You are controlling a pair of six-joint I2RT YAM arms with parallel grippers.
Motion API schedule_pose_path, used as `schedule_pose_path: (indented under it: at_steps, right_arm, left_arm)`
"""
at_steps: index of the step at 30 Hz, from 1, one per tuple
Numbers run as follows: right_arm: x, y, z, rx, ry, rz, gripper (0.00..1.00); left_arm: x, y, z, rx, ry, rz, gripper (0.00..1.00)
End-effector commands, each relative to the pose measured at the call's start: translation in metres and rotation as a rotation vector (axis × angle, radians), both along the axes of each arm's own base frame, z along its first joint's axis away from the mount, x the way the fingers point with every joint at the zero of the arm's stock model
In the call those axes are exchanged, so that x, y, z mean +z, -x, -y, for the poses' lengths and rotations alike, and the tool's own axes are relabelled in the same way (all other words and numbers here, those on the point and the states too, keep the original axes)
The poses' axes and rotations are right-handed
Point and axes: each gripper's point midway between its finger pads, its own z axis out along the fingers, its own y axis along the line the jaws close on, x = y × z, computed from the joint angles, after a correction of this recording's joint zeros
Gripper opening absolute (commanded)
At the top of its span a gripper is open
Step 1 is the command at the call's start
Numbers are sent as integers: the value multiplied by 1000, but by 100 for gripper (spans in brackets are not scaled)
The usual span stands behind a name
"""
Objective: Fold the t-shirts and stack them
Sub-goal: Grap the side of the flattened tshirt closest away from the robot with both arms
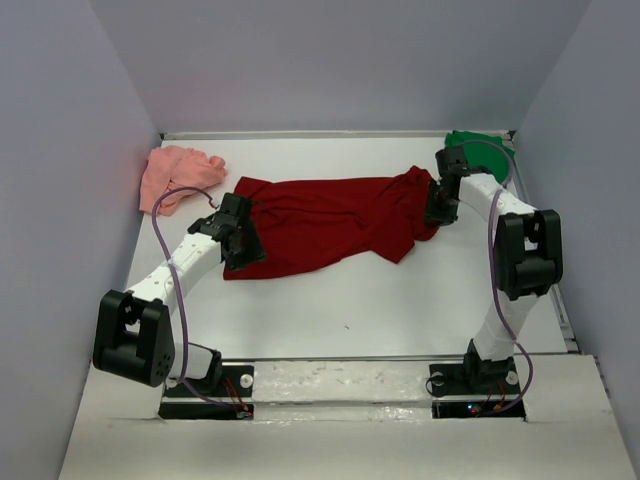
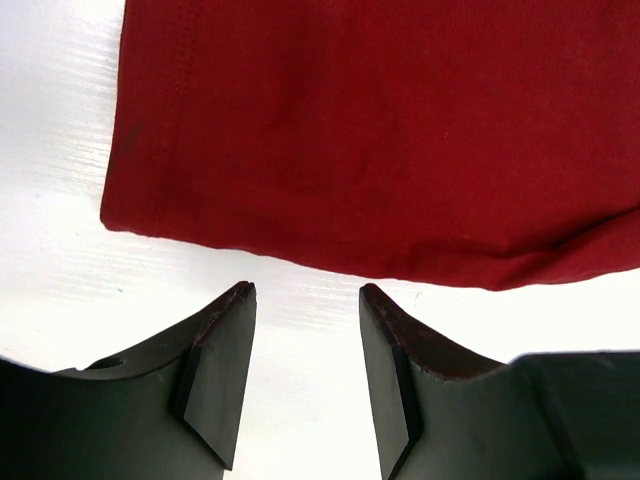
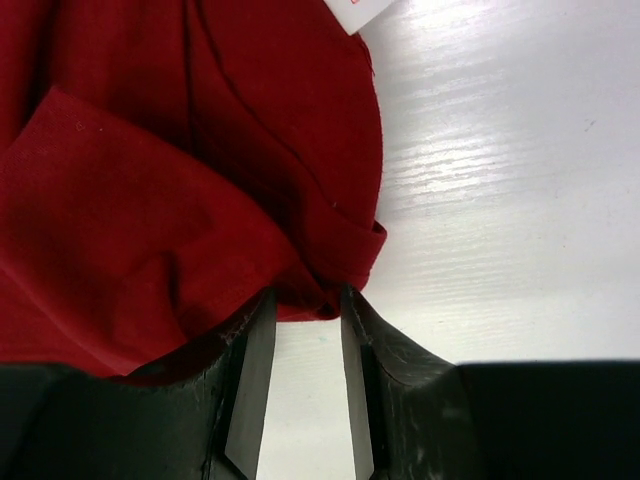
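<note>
Dark red t-shirt [image 1: 330, 220] spread mid-counter [image 1: 400, 310], left gripper [image 2: 307, 290] jaws released just short of its hem, right gripper [image 3: 306, 295] jaws narrowed at a fold, grip impossible to tell, pink t-shirt [image 1: 178, 172] and green t-shirt [image 1: 480, 143] bunched in far corners

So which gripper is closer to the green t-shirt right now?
Right. The right gripper is just in front of the green t-shirt; the left gripper is far off at the dark red t-shirt's left end.
</note>
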Motion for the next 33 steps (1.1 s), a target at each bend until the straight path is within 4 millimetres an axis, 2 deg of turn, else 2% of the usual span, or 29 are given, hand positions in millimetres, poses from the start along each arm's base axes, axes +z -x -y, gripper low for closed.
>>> schedule_pose_path:
  at_steps: [1,6,11,15,18,19,20,23,26,27,29,30,33]
  right_arm:
    - [17,-25,-1,15,-8,77,37]
    - [19,-29,-3,21,-14,79,35]
    - [16,-28,-6,26,-28,69,26]
    - [14,-25,-5,24,-28,61,22]
    - [12,-23,-5,24,-26,55,12]
    - [12,-22,-5,21,-27,53,3]
    - [14,-22,-5,20,-29,59,0]
    - [21,-18,-5,12,-34,70,0]
    - [35,-17,-2,6,-24,105,0]
    - [41,-17,-3,6,-29,120,0]
    - [48,-18,-2,4,-23,138,0]
    - [51,-19,-2,4,-23,144,0]
    - [57,-17,-4,9,-37,153,0]
  left_arm:
    - [13,-9,4,-20,10,43,56]
    - [9,-8,6,-25,15,35,56]
    - [7,-8,7,-28,18,30,56]
    - [8,-9,7,-26,16,33,56]
    - [6,-8,7,-28,18,27,56]
    - [6,-8,7,-28,17,26,56]
    - [6,-8,7,-27,18,26,56]
    - [5,-3,8,-19,25,7,55]
    - [11,5,1,34,-7,8,55]
    - [17,7,-13,98,-69,25,55]
    - [20,12,-25,147,-130,21,55]
    - [22,15,-37,177,-199,8,55]
    - [24,23,-53,218,-356,-37,54]
